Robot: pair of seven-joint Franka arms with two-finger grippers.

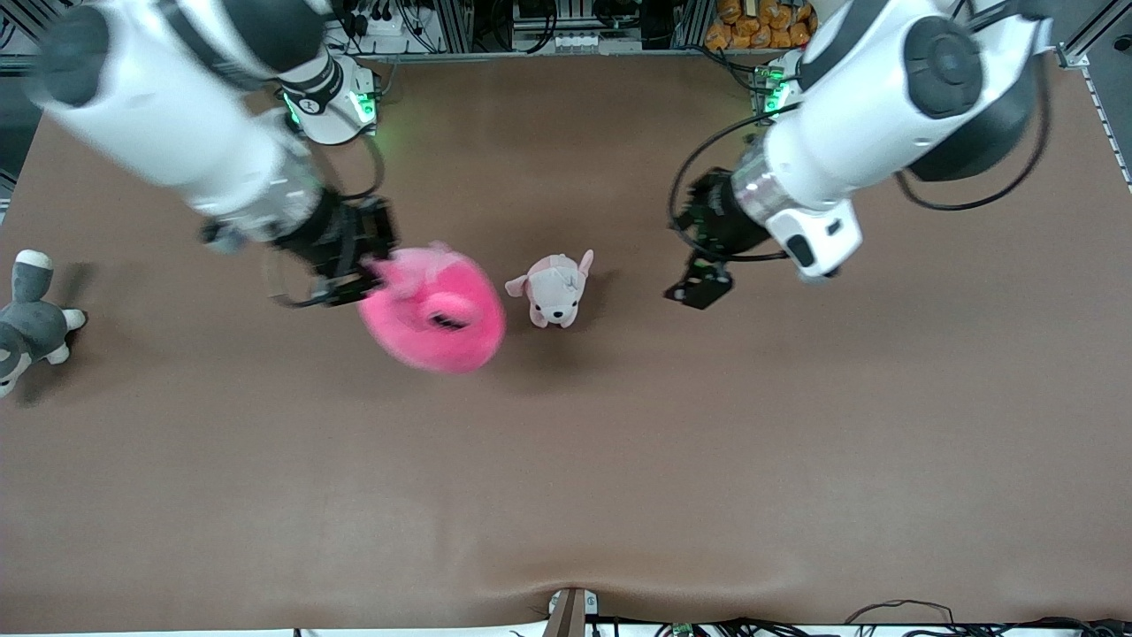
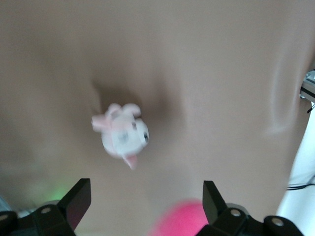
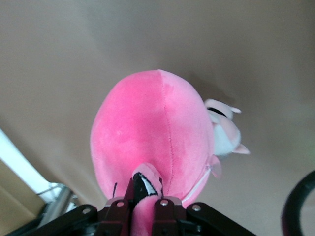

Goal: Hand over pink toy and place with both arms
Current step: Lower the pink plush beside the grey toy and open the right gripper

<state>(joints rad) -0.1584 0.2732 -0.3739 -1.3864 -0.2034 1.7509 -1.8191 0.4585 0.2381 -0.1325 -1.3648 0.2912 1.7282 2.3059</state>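
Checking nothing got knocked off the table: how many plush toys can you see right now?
3. The pink toy hangs in the right gripper above the table; the pale puppy lies beside it at mid-table; the grey-and-white animal lies at the right arm's end.

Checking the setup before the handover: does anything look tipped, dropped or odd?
Nothing stands out. The hot-pink round plush toy hangs from the shut right tool; the open left tool hovers over bare table near the small pale pink plush puppy.

pink toy (image 1: 433, 310) beside plush puppy (image 1: 554, 288) mid-table, grey plush animal (image 1: 26, 320) at right arm's end
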